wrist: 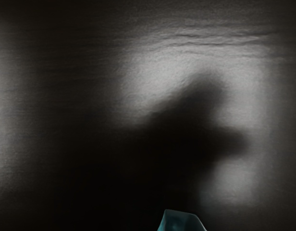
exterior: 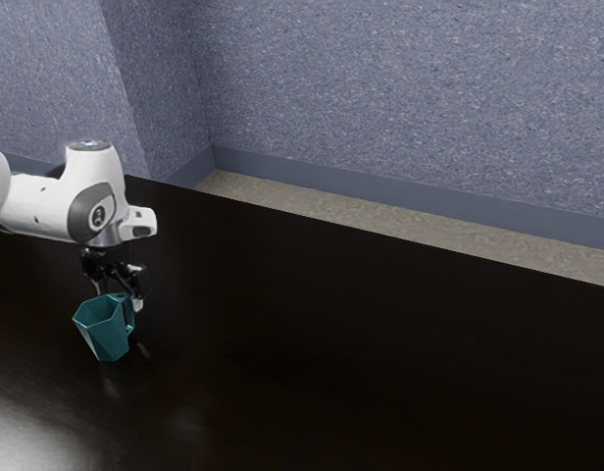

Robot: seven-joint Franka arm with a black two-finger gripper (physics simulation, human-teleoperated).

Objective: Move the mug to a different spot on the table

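One upright teal mug (exterior: 104, 329) on the table by one open pincer (exterior: 119, 291).

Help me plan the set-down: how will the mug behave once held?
The mug looks rigid; its faceted walls should keep shape. It stands on the table, not yet held; gripped by one wall in the end effector, it may pivot. Its narrow base could tip on landing.

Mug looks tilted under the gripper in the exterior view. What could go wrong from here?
1. The mug stands on the table, not yet gripped; if pinched at the rim only, it could swing or slip out in transit.
2. Set down at a tilt on the table, it may tip over.
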